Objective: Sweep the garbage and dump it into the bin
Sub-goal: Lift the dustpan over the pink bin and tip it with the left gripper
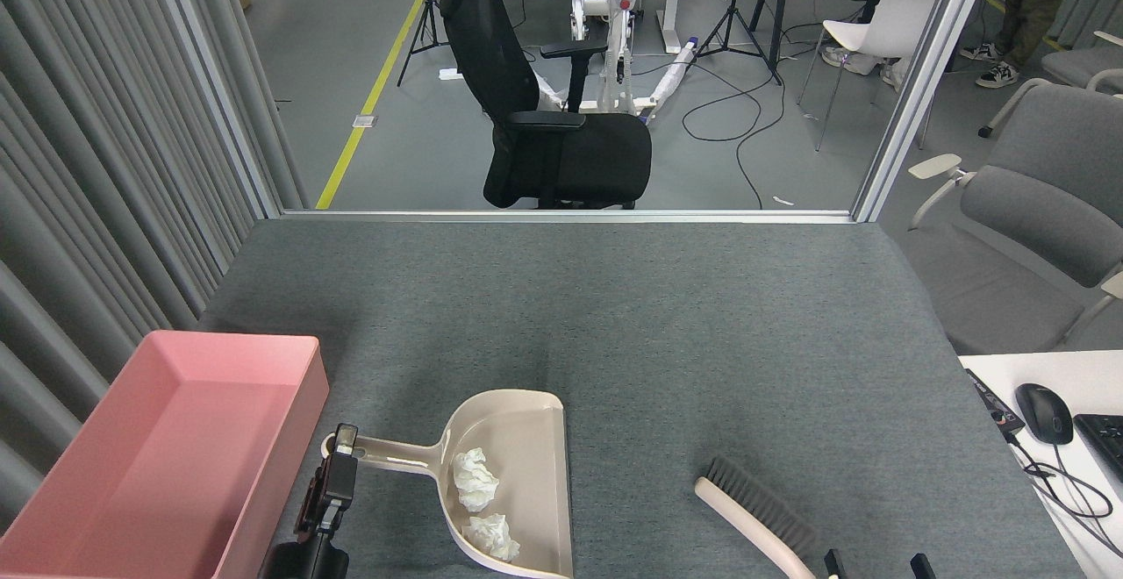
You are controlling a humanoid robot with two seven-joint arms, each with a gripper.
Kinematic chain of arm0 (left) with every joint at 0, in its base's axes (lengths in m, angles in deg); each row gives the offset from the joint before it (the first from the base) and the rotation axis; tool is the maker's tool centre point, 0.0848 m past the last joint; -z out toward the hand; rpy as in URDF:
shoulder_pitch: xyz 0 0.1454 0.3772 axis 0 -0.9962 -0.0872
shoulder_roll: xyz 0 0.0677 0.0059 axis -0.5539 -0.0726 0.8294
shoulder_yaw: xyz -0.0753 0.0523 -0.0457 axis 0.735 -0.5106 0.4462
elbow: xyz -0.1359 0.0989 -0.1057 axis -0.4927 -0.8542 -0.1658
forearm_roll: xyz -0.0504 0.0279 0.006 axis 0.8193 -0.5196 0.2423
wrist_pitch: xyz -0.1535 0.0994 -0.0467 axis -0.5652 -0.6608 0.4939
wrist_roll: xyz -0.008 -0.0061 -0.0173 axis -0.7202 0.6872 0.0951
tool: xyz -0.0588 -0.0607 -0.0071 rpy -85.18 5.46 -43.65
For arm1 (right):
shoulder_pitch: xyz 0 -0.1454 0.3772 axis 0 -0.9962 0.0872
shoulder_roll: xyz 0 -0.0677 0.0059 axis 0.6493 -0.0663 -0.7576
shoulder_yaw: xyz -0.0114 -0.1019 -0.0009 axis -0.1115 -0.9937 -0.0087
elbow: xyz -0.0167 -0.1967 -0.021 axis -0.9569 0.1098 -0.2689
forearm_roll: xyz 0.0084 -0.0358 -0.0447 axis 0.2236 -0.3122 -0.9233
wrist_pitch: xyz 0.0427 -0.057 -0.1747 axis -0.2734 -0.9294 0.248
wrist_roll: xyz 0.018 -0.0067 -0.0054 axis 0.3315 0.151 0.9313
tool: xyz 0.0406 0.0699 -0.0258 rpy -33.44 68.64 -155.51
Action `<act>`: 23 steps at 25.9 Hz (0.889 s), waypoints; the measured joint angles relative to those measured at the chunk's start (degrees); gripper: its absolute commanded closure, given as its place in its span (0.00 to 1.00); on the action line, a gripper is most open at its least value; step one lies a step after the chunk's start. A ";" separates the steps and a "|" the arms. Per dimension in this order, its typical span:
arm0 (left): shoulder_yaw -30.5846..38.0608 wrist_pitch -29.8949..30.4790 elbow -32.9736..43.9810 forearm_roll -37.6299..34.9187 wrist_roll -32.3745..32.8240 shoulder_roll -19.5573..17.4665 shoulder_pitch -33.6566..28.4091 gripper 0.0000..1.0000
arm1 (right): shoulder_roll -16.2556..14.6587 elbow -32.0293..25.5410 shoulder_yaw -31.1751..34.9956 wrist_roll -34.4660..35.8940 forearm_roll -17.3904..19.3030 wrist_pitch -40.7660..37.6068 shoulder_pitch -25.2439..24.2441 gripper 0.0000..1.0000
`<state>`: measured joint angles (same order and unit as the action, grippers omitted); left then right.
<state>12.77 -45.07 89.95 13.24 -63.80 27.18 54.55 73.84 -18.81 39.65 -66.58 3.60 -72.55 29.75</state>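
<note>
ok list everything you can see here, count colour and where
tissue wads: 2, white, inside the dustpan
dustpan: 1, beige, front centre of the table, handle pointing left
bin: 1, pink, front left of the table
brush: 1, beige with dark bristles, front right of the table
table: 1, grey felt top
office chair: 1, black, on the floor beyond the table
mouse: 1, black, white desk at right
left gripper: 1, black, at the dustpan handle's end
right gripper: 1, black, bottom edge, at the brush handle
</note>
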 measured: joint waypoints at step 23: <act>0.25 -9.23 9.53 28.76 2.59 -19.19 3.42 1.00 | 0.36 0.58 -0.27 -0.09 -0.23 0.26 -0.64 0.01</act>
<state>13.02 -54.30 99.48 42.00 -61.21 7.99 57.96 74.20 -18.23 39.37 -66.67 3.37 -72.30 29.10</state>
